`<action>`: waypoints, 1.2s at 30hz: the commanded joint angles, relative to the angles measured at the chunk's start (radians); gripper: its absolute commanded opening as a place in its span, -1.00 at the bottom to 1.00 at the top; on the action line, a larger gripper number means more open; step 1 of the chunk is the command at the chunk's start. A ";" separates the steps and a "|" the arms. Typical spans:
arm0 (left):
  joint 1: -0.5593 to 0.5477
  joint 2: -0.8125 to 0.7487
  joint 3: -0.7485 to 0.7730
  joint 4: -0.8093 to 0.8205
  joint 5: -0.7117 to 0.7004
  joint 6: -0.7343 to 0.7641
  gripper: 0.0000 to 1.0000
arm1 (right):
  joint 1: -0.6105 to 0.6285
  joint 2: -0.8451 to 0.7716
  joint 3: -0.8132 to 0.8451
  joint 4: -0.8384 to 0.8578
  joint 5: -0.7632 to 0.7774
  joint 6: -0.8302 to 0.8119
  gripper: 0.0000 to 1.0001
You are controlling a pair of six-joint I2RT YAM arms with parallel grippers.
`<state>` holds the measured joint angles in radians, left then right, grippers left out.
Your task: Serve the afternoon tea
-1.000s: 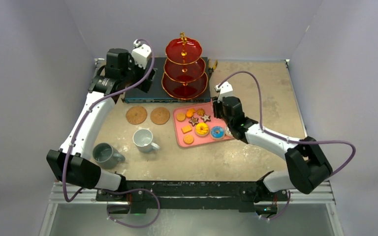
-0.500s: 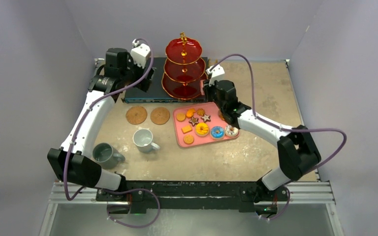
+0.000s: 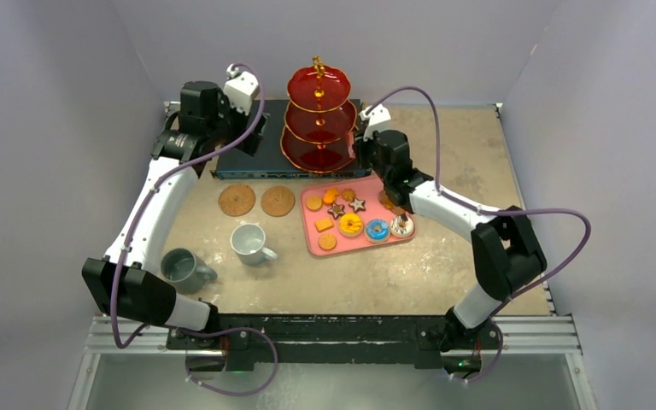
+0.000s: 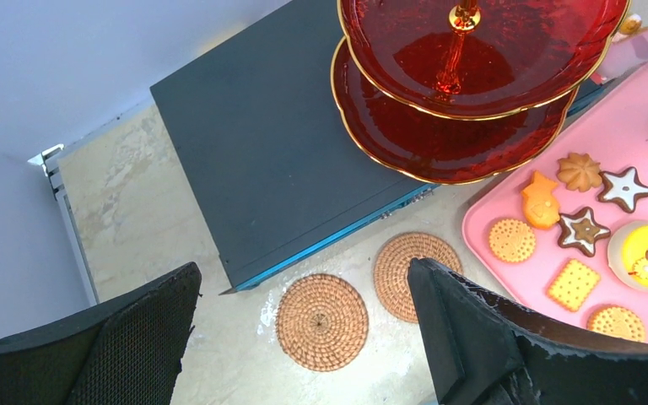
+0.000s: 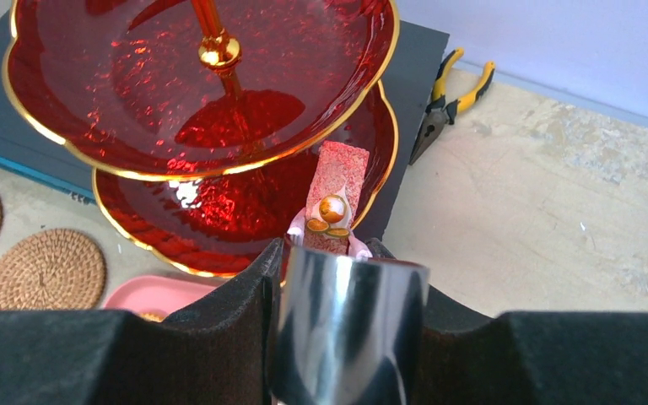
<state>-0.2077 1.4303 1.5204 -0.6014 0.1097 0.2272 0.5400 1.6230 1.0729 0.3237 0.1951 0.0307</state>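
Observation:
The red three-tier stand (image 3: pixel 318 128) with its gold handle stands on the dark box at the back. My right gripper (image 3: pixel 369 155) is beside its lower right rim, shut on a toy pastry (image 5: pixel 334 198), a red cake slice with orange topping in a silver cup, held level with the bottom tier (image 5: pixel 245 207). Several more toy pastries (image 3: pixel 350 224) lie on the pink tray. My left gripper (image 3: pixel 252 135) hangs open and holds nothing, high above the two cork coasters (image 4: pixel 321 321) (image 4: pixel 401 257). The white mug (image 3: pixel 248 243) and grey mug (image 3: pixel 184 269) stand at the front left.
The flat dark blue-grey box (image 3: pixel 239 158) lies under the stand. The pink tray (image 3: pixel 314 243) sits just right of the coasters. Yellow-handled pliers (image 5: pixel 447 93) lie beside the box's right end. Purple walls close in the back and both sides.
My right arm has swung from the tray's right end back and left to the stand's lower tier, carrying the pastry. The left arm has barely moved.

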 commanded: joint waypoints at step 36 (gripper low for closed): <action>0.028 -0.057 0.011 0.051 0.064 -0.028 0.87 | -0.026 -0.016 -0.041 0.184 -0.121 0.073 -0.06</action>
<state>-0.1883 1.4006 1.5204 -0.5846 0.1547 0.2184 0.5159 1.7302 1.0664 0.4858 0.1047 0.1207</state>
